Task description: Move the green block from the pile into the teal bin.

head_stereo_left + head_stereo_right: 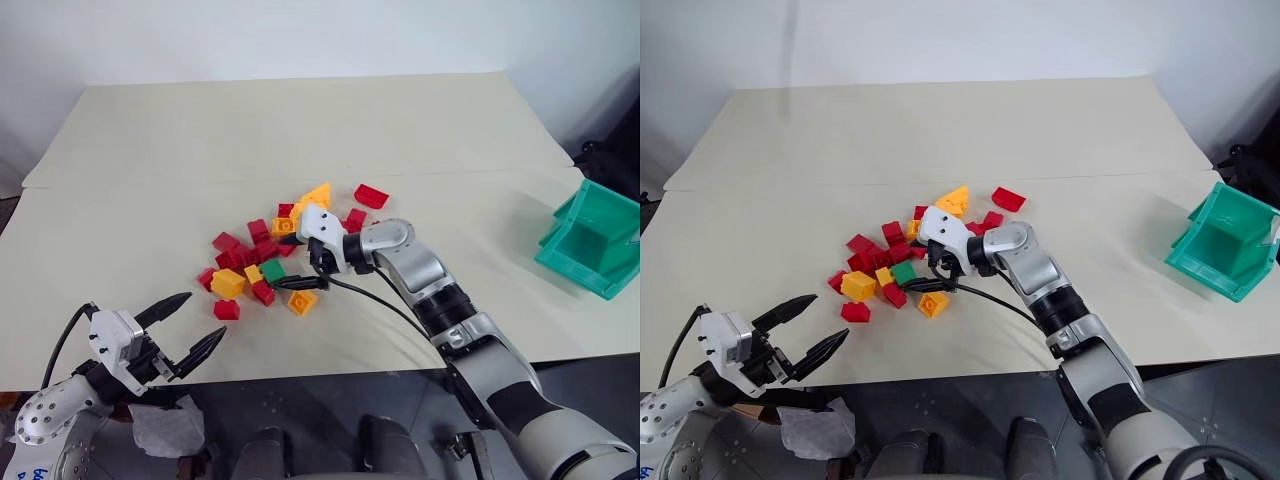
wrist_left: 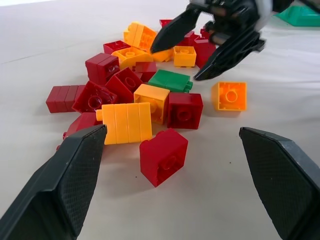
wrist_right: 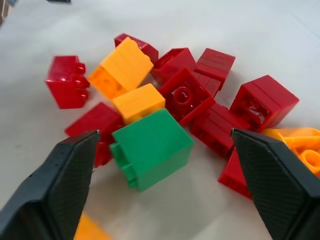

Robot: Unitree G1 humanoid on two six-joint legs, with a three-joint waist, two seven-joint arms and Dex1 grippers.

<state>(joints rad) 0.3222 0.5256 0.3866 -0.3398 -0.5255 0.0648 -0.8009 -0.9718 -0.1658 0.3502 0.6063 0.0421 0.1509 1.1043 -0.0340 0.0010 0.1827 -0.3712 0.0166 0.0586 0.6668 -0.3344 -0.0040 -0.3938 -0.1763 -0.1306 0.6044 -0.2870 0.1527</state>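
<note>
The green block (image 3: 150, 147) lies on the table at the near side of the pile (image 1: 262, 250) of red and yellow bricks, touching a yellow and a red one. My right gripper (image 1: 293, 262) is open, reaching in from the right. Its two black fingers stand on either side of the green block without touching it. My left gripper (image 1: 203, 318) is open and empty near the table's front edge, left of the pile and pointing toward it. The teal bin (image 1: 600, 215) stands tilted at the far right edge of the table.
A lone yellow brick (image 1: 302, 301) lies just in front of the right gripper, and a red one (image 1: 226, 309) at the pile's near left. The beige table (image 1: 300, 130) stretches bare behind the pile. A crumpled white cloth (image 1: 165, 430) sits below the front edge.
</note>
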